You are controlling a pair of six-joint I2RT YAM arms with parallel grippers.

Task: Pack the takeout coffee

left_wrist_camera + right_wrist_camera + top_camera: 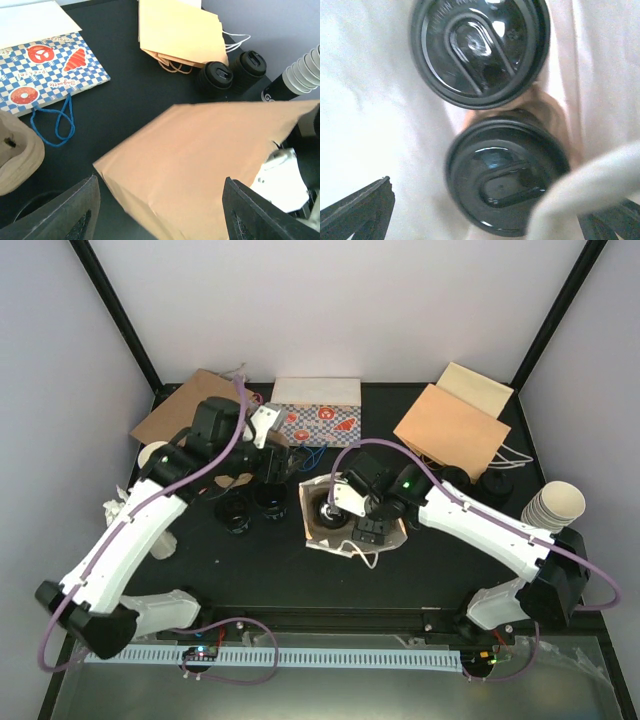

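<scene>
Black table (430,575), pale walls (350,310) (framed in black); left tool (160,180) and right tool (502,192) both released.

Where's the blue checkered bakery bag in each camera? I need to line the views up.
Top external: blue checkered bag lies flat at back centre.
Left wrist: the bag is at upper left.
Right wrist: not in it; only two black-lidded cups, close up.
Shared landmark: the tan paper bag with white handles, back right in the top view, top centre in the left wrist view.
</scene>
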